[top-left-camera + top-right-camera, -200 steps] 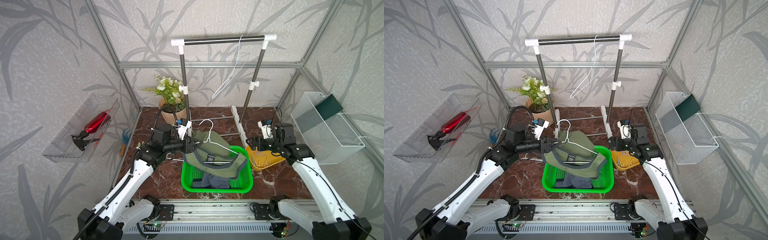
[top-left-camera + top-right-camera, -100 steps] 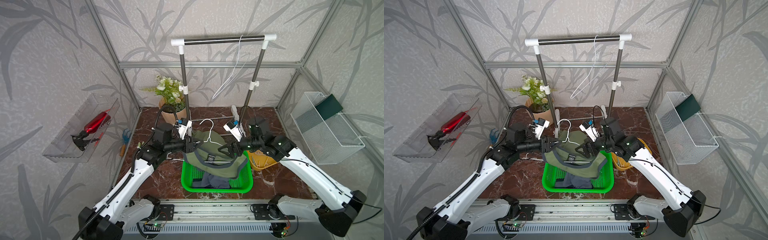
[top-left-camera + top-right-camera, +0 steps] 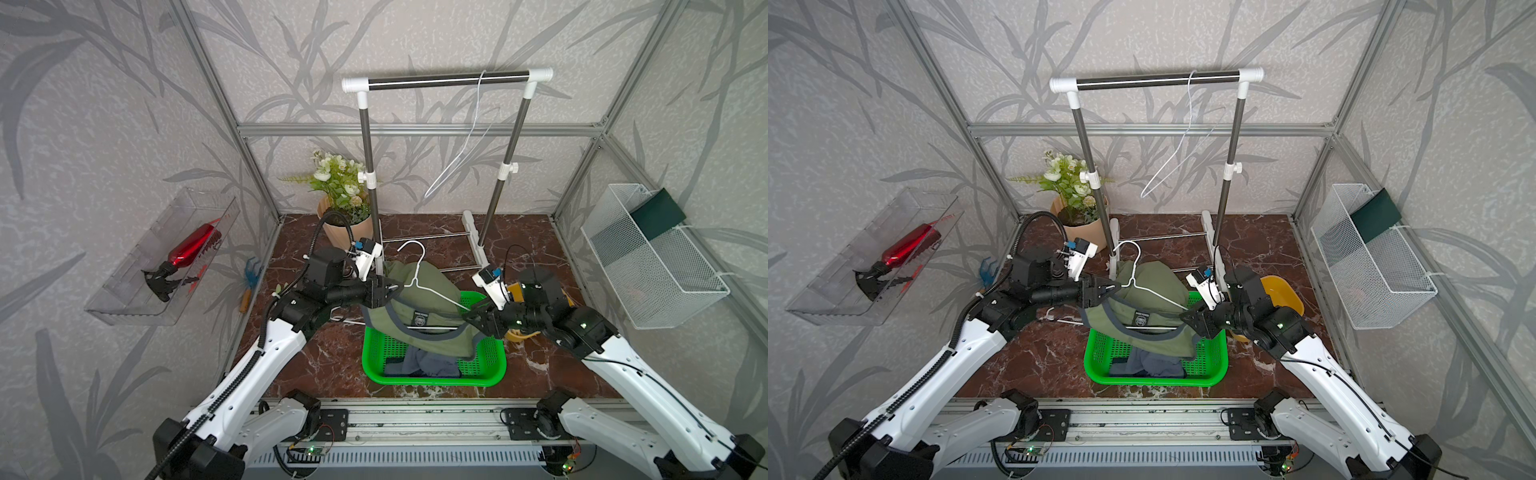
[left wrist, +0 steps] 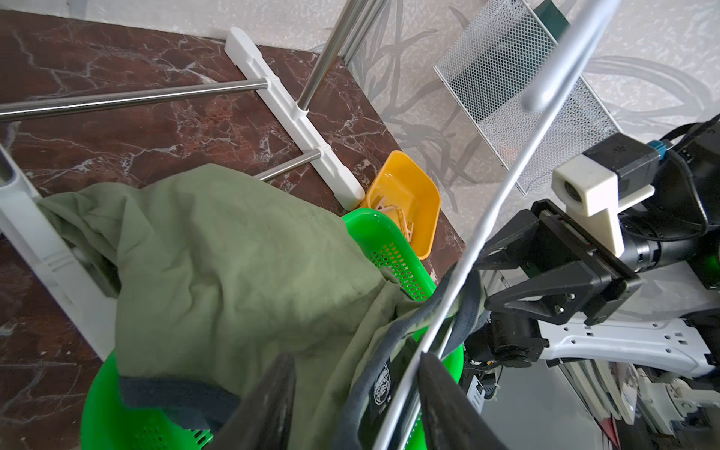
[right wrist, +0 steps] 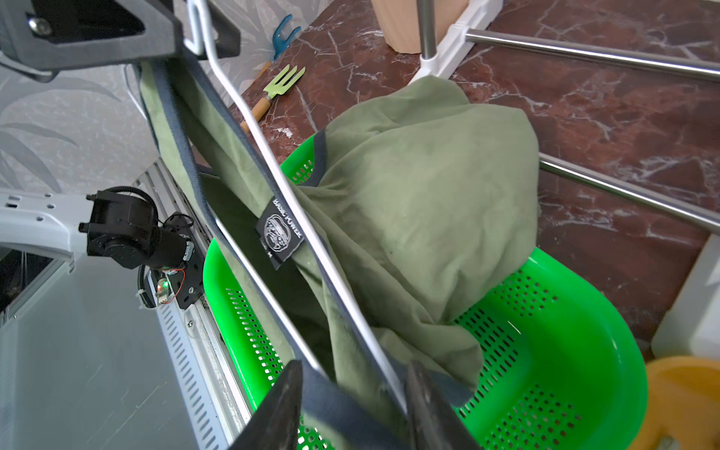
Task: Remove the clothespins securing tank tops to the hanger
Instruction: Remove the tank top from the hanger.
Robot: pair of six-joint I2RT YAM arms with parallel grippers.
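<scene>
Top views first: the left gripper [image 3: 392, 289] is clamped on the left end of the white hanger [image 3: 436, 296], holding it above the green basket [image 3: 494, 365]. The olive tank top [image 3: 428, 278] is draped over the hanger, the navy tank top [image 3: 419, 365] lies crumpled in the basket, and the right gripper [image 3: 469, 318] is at the hanger's other end. Over to the left wrist: the clothespins [image 4: 401, 222] lie loose in a yellow bin [image 4: 401, 179] just beyond the basket. On the right wrist, that gripper's fingers [image 5: 284, 405] straddle the wire and the grey-blue trim [image 5: 181, 128], still closing and not yet pinching it.
</scene>
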